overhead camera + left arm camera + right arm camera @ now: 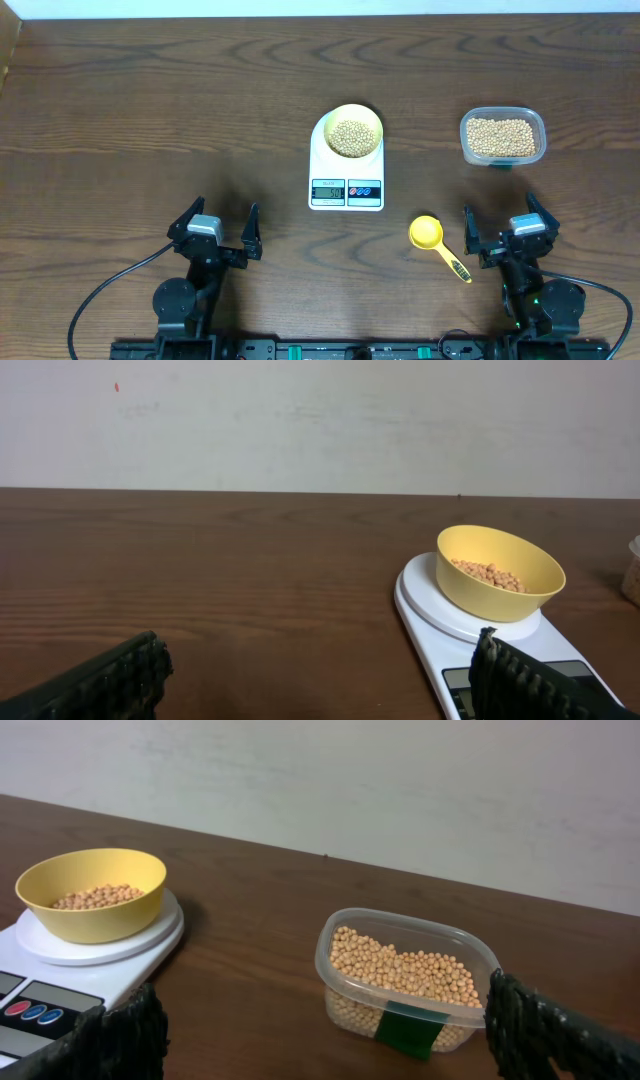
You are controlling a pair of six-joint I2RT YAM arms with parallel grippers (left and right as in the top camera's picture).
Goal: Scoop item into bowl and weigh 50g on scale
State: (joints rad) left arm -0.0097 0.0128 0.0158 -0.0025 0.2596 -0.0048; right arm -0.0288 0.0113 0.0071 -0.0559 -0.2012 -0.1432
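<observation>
Beans [351, 138] sit in pale-yellow bowl [505, 600], which rests on white scale [346, 193] platform, mid bench [150, 120]. Display is on, but digits are too small to read for sure. More beans fill clear tub [350, 1010] to the right. Yellow scoop [432, 238] lies flat just beside right tool [500, 212]. Left tool [222, 215] and right tool are both spread wide, holding nothing.

Tan beans [351, 138] in upright pale-yellow bowl [352, 110] atop white scale [322, 168]
</observation>
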